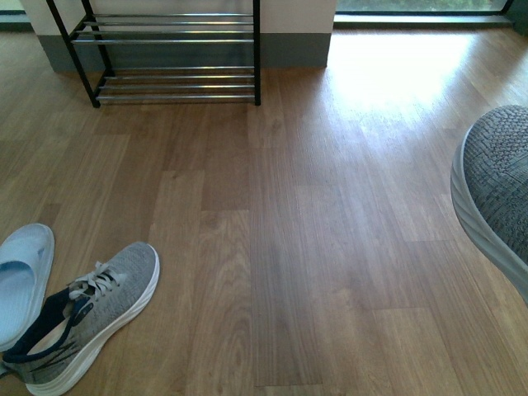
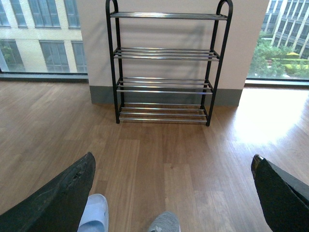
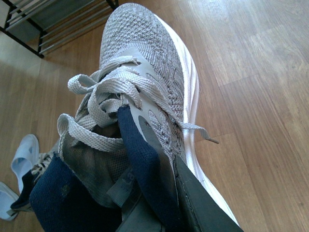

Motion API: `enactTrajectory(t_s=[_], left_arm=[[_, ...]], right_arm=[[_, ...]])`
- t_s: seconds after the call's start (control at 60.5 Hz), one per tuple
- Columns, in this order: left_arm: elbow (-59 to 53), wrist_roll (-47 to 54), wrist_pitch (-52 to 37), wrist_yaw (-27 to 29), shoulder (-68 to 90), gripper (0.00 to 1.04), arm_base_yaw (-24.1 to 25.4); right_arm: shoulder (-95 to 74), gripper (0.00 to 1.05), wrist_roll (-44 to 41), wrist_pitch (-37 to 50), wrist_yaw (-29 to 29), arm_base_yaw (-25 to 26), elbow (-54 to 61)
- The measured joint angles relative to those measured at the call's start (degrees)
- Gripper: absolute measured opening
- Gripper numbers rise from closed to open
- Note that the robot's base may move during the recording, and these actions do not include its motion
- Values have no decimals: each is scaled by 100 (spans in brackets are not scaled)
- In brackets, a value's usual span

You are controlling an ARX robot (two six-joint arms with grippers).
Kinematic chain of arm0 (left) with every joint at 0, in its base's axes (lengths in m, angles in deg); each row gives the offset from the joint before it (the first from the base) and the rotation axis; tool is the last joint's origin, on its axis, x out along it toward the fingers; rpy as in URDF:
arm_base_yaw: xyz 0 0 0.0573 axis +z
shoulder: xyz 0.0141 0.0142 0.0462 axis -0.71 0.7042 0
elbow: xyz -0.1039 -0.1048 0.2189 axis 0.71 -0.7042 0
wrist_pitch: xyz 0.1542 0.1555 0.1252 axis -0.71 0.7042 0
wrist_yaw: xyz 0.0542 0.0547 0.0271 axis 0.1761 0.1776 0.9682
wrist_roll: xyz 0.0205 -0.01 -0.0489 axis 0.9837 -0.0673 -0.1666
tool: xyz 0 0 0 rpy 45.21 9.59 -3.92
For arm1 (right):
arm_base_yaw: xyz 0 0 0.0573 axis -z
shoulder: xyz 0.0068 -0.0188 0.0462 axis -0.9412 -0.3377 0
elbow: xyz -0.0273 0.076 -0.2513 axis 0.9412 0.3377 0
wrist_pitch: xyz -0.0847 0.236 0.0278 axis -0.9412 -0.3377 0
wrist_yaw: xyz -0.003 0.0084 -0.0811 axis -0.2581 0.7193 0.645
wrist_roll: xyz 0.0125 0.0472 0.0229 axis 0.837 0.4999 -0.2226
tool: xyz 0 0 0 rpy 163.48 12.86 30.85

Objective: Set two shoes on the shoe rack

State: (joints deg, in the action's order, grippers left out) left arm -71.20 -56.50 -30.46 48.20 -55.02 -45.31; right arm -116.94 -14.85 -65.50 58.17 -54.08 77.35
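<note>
Sneaker (image 3: pixel 145 72), grey knit, clamped at navy collar by right end effector (image 3: pixel 159 193), up at right. Second sneaker (image 1: pixel 95 318) lies on wood floor (image 1: pixel 330 247), near left, just beside light-blue slipper (image 1: pixel 23 276). Left end effector (image 2: pixel 172 161) spread wide. Shoe rack (image 2: pixel 164 53) against far wall.

No text, brand, number or sign can be read in any view. In the right wrist view a small grey tab (image 3: pixel 124 186) is seen at the collar of the sneaker (image 3: pixel 145 72) — any marking on it is too blurred to be made out. Nothing legible is shown on the second sneaker (image 1: pixel 99 305) or the pale slipper (image 1: pixel 21 276).
</note>
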Motion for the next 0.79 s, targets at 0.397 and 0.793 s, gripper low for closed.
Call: enactTrajectory(t_s=[0.397,0.793], left_arm=[[573,223,1440,1416,960,95,-367],[319,2511,-2988,1451,7965,95,374]], right_arm=[[-4,1,0,0,7,0,0],[-2,1,0,0,7,0,0]])
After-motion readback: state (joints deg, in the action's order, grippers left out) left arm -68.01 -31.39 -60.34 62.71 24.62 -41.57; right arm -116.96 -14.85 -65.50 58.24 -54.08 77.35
